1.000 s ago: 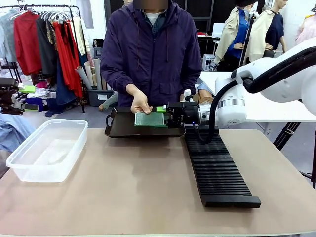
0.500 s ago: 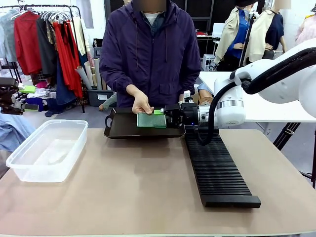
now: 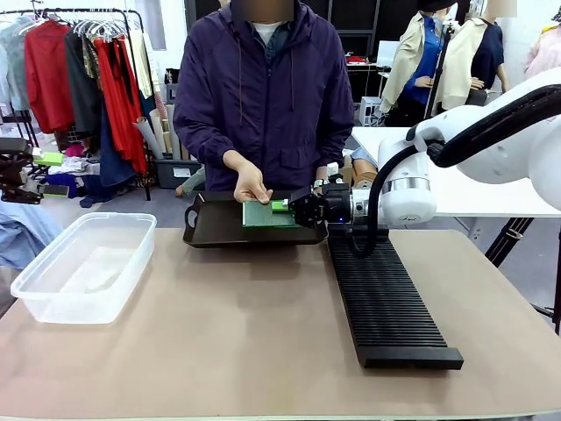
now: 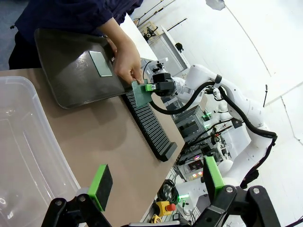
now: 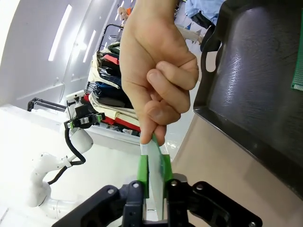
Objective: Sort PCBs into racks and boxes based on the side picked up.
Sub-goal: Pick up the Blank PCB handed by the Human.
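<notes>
Green, thin and rectangular, the circuit board (image 3: 261, 214) is now held from both ends. The person's hand (image 3: 252, 185) pinches its left edge from above, and my right end effector (image 3: 285, 208) has just clamped its green pads onto the opposite edge. A second ago those jaws stood wide on either side of the board, which was already held up over the shallow black handled tray (image 3: 210, 231). Now they are closed on it, and the board sits about as high as before and tilted, in the air above the tray at the far edge of the worktop (image 3: 245, 324). From the right wrist camera I see the board edge-on between the two pads, with the person's fingertips on its far end. I judge the grasp made but the handover unfinished, since the person has not let go. A second green board (image 4: 101, 64) lies flat on the tray. The long black slotted rack (image 3: 386, 303) runs just beside my right arm, and the clear plastic tub (image 3: 83, 303) sits well apart on the left. My left end effector (image 4: 156, 182) hangs with its jaws wide apart, holding nothing, near the tub. Whether this board goes to the rack or the tub depends on the side I have taken, which I can't yet tell.
</notes>
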